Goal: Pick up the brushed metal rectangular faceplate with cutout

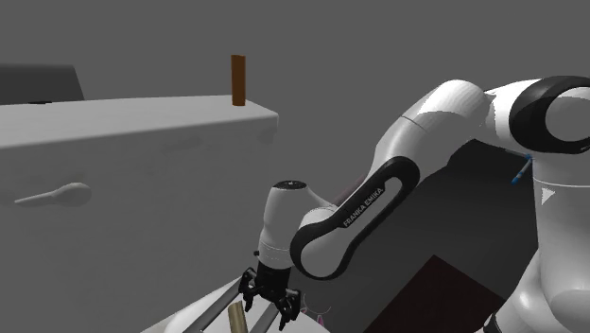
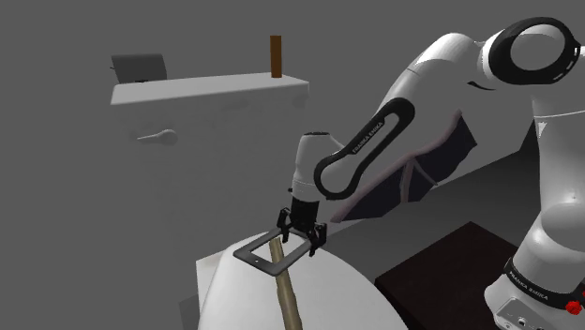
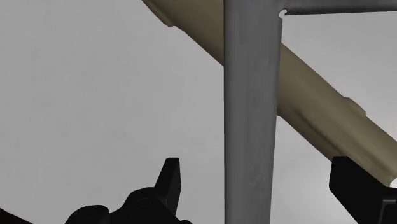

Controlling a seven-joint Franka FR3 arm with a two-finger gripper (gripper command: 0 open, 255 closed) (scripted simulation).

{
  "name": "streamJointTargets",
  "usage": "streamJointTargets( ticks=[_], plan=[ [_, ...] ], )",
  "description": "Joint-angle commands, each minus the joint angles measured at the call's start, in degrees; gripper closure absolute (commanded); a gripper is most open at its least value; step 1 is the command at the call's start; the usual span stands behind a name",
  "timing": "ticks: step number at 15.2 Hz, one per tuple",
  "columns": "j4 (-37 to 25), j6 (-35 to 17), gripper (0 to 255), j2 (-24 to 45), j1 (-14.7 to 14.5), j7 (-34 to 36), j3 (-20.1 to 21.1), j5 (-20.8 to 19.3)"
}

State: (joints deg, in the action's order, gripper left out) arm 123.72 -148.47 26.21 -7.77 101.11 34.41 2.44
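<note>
Black gripper is wide open astride the dark brushed-metal rectangular faceplate stretching toward 8 o'clock; tan round stick underneath probably props it for grabbing.

Gripper: black fingers stand apart, neither touching anything. Faceplate: a grey brushed-metal bar runs straight out between the fingers, and a second bar branches off at its far end (rounded cutout corner there). Beige rod: crosses diagonally under the bar. Pale grey surface beneath.
</note>
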Motion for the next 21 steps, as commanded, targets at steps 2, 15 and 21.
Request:
streamJointTargets(
  ticks=[2, 15, 21],
  plan=[
    [-0.1, -2.2, 0, 2.4, -1.1, 0.4, -1.3, -1.3],
    [-0.1, -1.6, 255, 1.7, -0.8, 0.3, -0.9, -0.9],
    [0.0, 2.1, 255, -2.2, 1.0, -0.3, 1.2, 1.2]
  ],
)
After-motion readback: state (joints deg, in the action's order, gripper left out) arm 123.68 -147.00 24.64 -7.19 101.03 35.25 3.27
